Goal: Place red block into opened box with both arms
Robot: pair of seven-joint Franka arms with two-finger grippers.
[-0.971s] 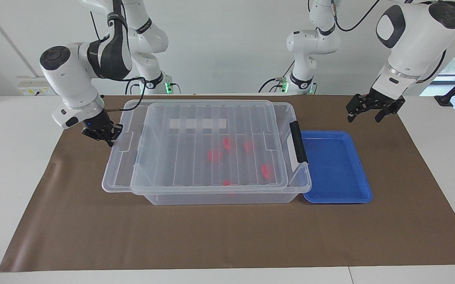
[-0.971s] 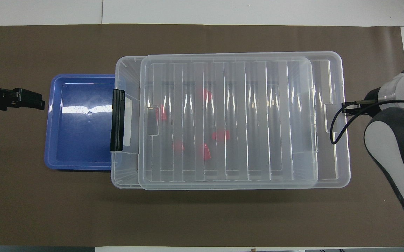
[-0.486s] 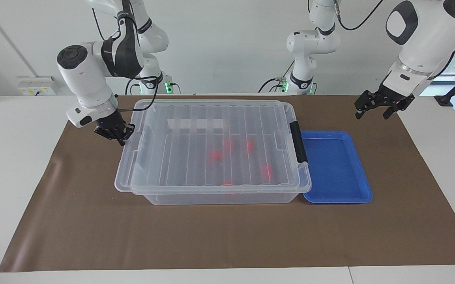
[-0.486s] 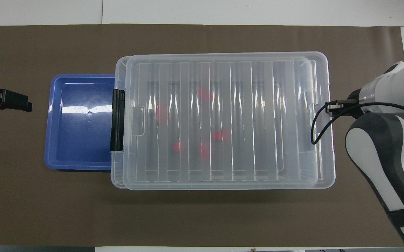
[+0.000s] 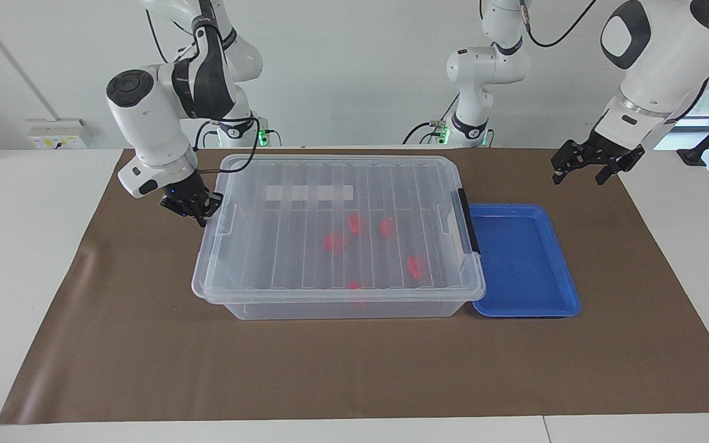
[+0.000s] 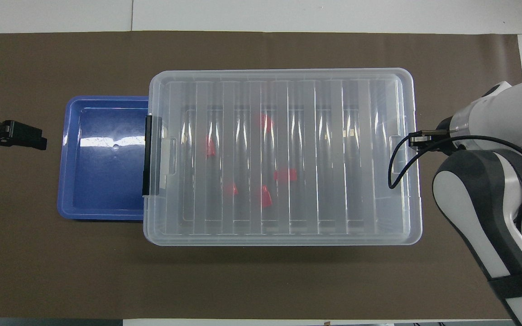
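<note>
The opened box is a clear bin in the middle of the mat, and its ribbed lid lies squarely over it. Several red blocks show through the lid on the bin's floor, also seen from overhead. My right gripper is shut, its tips against the lid's edge at the right arm's end. My left gripper hangs open and holds nothing over the mat beside the blue tray, and the overhead view shows it too. From overhead the right gripper shows at the lid's edge.
A shallow blue tray touches the box at the left arm's end, beside the black latch. Brown mat covers the table. Two slimmer white arms stand at the robots' edge.
The right gripper has pushed the lid toward the left arm's end until it sits in line with the box. The left gripper rose slightly and stayed open.
</note>
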